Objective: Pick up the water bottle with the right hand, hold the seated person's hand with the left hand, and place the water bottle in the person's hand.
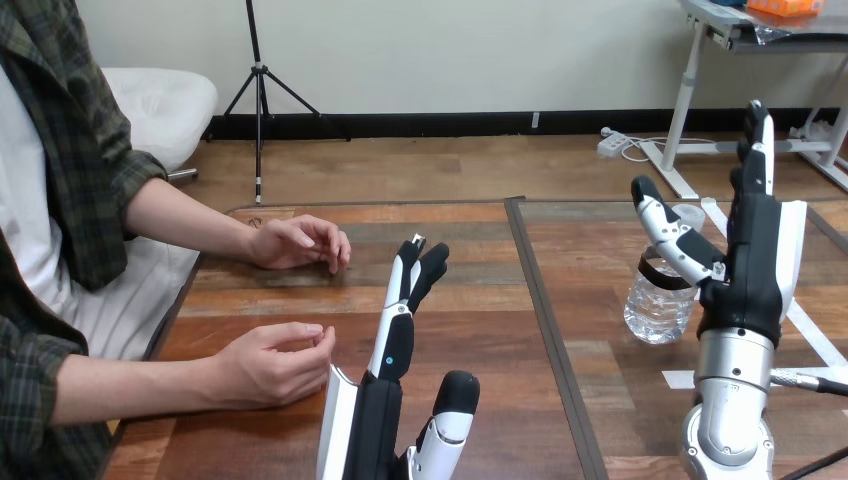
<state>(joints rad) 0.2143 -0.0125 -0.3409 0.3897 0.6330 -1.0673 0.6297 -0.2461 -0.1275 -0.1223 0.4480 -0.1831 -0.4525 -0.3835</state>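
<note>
On the table [480,300], the bottle [657,305] stands upright just beside the right hand [755,270], whose fingers are straight, like those of the left hand [375,400], so a careless closing thumb could knock it over.

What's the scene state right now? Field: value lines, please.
water bottle: upright on the table, not picked up
right hand: open, fingers straight up, thumb across the bottle's top; contact unclear
left hand: open, fingers straight, apart from both of the person's hands
person's farther hand: on the table, empty
person's nearer hand: at the table's edge, loosely curled, empty, beside the left hand
</note>
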